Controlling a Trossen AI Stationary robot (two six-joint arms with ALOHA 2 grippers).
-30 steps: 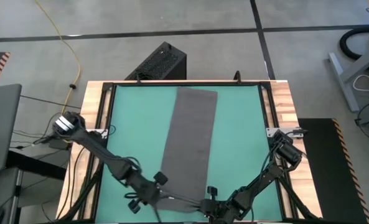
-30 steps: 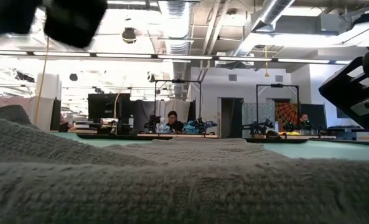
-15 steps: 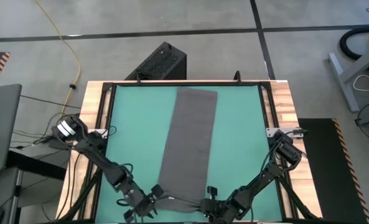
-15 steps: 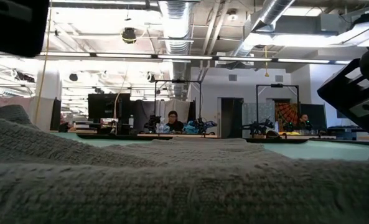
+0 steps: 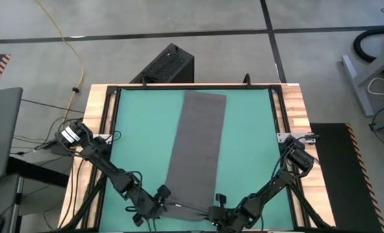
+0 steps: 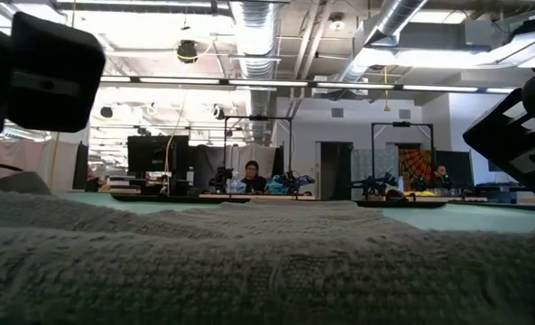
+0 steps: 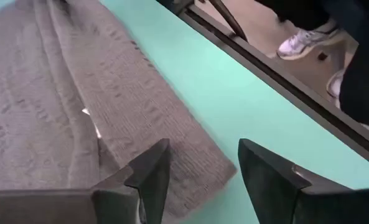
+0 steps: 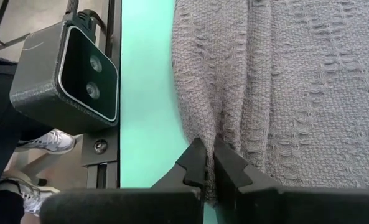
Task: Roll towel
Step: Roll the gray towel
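The dark grey towel (image 5: 198,142) lies as a long strip on the green mat (image 5: 133,129), running from the far edge toward the near edge. Its near end is puckered. It fills the lower half of the low view (image 6: 267,262). A small white tag (image 7: 88,115) shows on it. My right gripper (image 5: 215,211) is shut on the towel's near right corner. My left gripper (image 5: 158,197) is open low over the near left corner (image 7: 215,171), with one finger (image 7: 150,171) above the cloth and the other (image 7: 265,171) above the mat. My right gripper pinches a raised fold of the towel (image 8: 210,146) between its two fingers, at the near end by the right corner. The fingers slant down, coming from the table's near side. The rest of the towel lies on the mat. I cannot tell whether my left gripper touches the towel.
A grey camera housing (image 8: 72,68) stands at the near edge beside the towel. A black frame rail (image 7: 265,68) borders the mat. A person's shoes (image 7: 302,40) show beyond it. A black box (image 5: 166,65) stands beyond the far edge. Bare mat lies on both sides of the towel.
My left gripper has swung toward the table's near left corner, then come back and down to the towel's near left corner. In the low view, the towel's raised left part has sunk and lies flatter. My right gripper has kept still.
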